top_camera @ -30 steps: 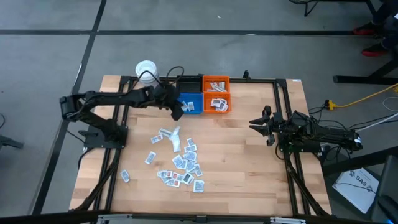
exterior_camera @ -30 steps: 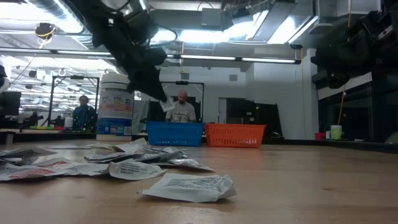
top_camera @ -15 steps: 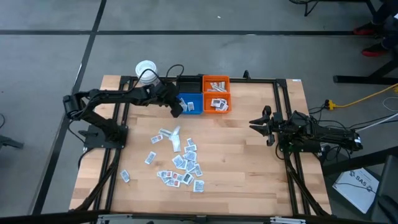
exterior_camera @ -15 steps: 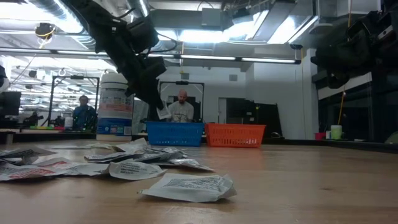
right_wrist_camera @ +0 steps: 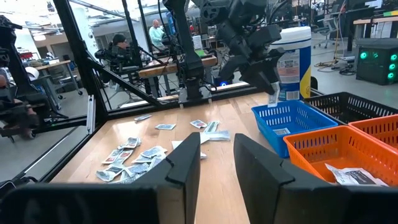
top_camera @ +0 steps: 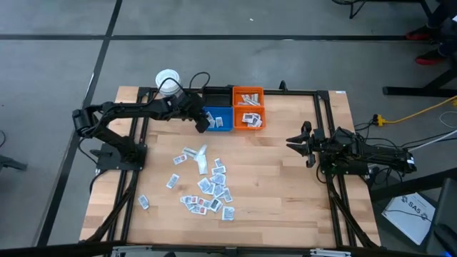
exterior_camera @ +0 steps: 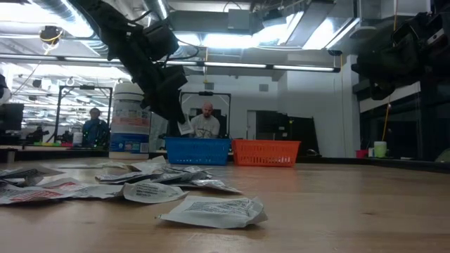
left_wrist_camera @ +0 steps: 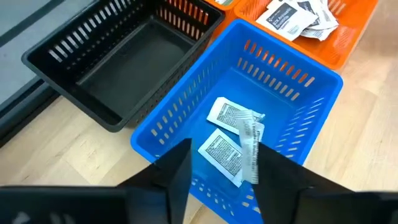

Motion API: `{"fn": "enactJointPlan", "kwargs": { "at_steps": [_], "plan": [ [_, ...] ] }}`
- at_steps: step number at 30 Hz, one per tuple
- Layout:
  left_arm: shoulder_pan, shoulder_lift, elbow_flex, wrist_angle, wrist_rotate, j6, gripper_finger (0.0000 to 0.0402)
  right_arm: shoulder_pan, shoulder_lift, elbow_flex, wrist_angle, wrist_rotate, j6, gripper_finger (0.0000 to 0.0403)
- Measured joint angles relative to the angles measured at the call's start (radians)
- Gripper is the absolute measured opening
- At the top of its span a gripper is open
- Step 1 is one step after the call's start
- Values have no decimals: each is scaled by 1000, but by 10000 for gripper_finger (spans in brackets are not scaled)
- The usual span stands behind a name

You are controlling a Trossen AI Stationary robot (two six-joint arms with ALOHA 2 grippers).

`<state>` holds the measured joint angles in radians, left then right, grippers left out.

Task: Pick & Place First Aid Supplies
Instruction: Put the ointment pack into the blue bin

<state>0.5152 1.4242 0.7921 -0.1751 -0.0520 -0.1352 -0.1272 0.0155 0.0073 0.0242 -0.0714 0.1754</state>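
My left gripper (left_wrist_camera: 224,149) hovers open over the blue bin (left_wrist_camera: 292,81), slanting down; in the high view it is at the bin's left edge (top_camera: 203,125). A white sachet (left_wrist_camera: 251,149) stands on edge between its fingers, beside one of them, and shows below the tips in the low view (exterior_camera: 184,128). Two sachets (left_wrist_camera: 225,134) lie on the blue bin's floor. Several more first aid supplies (top_camera: 207,182) lie scattered on the table's middle. My right gripper (right_wrist_camera: 214,168) waits open at the table's right (top_camera: 293,143), with nothing between its fingers. My left gripper's fingers stand apart, coming down at a slant over the blue bin. The white sachet's edge (left_wrist_camera: 254,163) runs along the inner side of one finger (left_wrist_camera: 277,177), clear of the bin's floor. Whether it touches that finger, I cannot tell.
Two orange bins (top_camera: 248,107) holding sachets adjoin the blue bin on its right. A black bin (left_wrist_camera: 118,62) stands behind the blue one. A white lidded tub (top_camera: 167,81) sits at the far left corner. Bare wood lies between the pile and my right gripper.
My left gripper has moved a little toward the table's far edge, over the blue bin, and has sunk slightly. The white sachet has stayed at its fingertips.
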Motion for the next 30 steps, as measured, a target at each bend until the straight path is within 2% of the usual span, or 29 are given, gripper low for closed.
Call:
{"fn": "enactJointPlan", "kwargs": {
  "at_steps": [6, 11, 22, 30],
  "plan": [
    [-1, 0, 0, 68, -38, 95, 186, 0, 0, 0, 0, 0, 0, 100],
    [0, 0, 0, 141, -44, 185, 198, 0, 0, 0, 0, 0, 0, 100],
    [-6, 0, 0, 123, -14, 88, 192, 0, 0, 0, 0, 0, 0, 100],
    [-61, -23, 0, 118, 9, 94, 192, 0, 0, 0, 0, 0, 0, 100]
  ]
}}
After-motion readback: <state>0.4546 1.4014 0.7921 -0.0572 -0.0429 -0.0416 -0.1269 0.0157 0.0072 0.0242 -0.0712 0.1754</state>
